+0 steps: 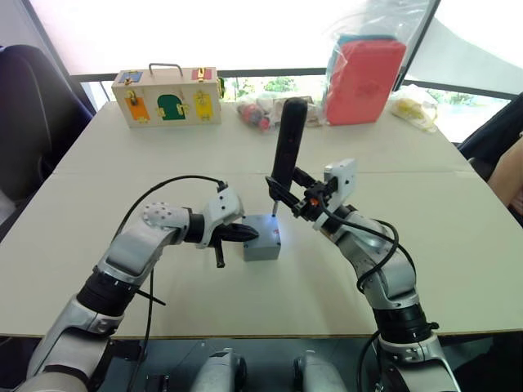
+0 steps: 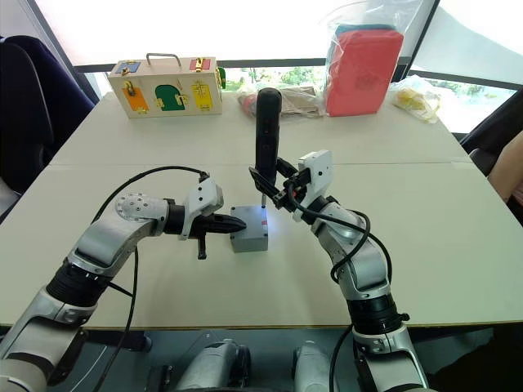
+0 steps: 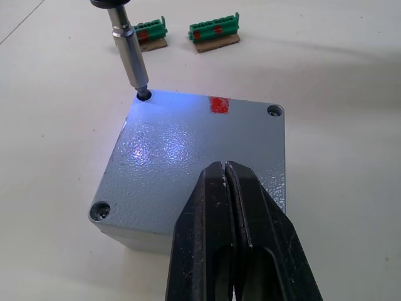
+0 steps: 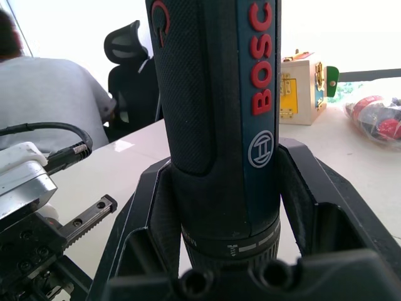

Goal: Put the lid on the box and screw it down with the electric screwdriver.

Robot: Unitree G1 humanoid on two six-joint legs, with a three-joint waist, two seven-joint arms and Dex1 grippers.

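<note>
The grey lid (image 3: 182,153) with its red mark lies flat on the grey box (image 1: 261,245) in the middle of the table. The closed tips of my shut left gripper (image 3: 224,167) rest on the lid's top, coming in from the box's left side (image 1: 243,235). My right gripper (image 1: 296,189) is shut on the black electric screwdriver (image 1: 288,147) and holds it upright just behind the box. Its metal bit (image 3: 130,59) stands in one corner screw hole, and a bluish light falls on the lid there.
Two green terminal strips (image 3: 214,32) lie to the right of the box. Along the table's far edge stand a wooden latch box (image 1: 167,96), a bag of small items (image 1: 257,113), a red package in plastic (image 1: 364,80) and a yellow bag (image 1: 415,108). A person (image 4: 50,94) sits beyond the table.
</note>
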